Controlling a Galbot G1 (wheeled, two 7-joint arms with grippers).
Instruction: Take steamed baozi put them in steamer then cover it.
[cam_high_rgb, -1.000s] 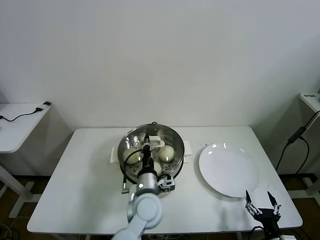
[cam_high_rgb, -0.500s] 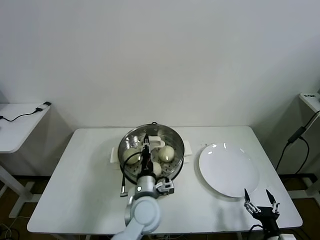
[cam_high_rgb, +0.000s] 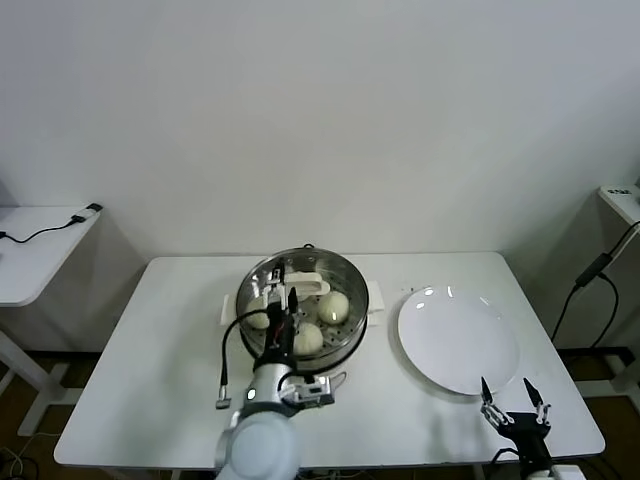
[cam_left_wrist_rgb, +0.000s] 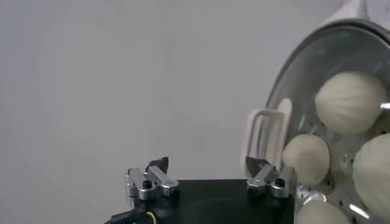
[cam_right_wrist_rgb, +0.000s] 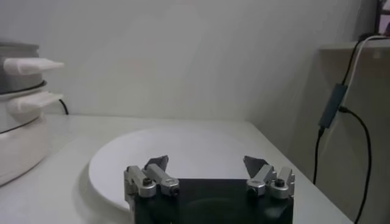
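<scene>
From my seat, the left gripper (cam_high_rgb: 279, 296) hangs spread and empty just above the cover (cam_high_rgb: 303, 298), which sits on the steamer (cam_high_rgb: 352, 326) over the steamed baozi (cam_high_rgb: 333, 306). I'd lift straight up, clear of the handle. Far right, the right gripper (cam_high_rgb: 513, 404) idles spread beside the plate (cam_high_rgb: 458, 340) on the white table (cam_high_rgb: 160, 350), plain wall behind.

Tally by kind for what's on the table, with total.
baozi: 4, all in the steamer
steamer: 1
glass lid: 1, on the steamer
white plate: 1, bare
Total: 7
</scene>
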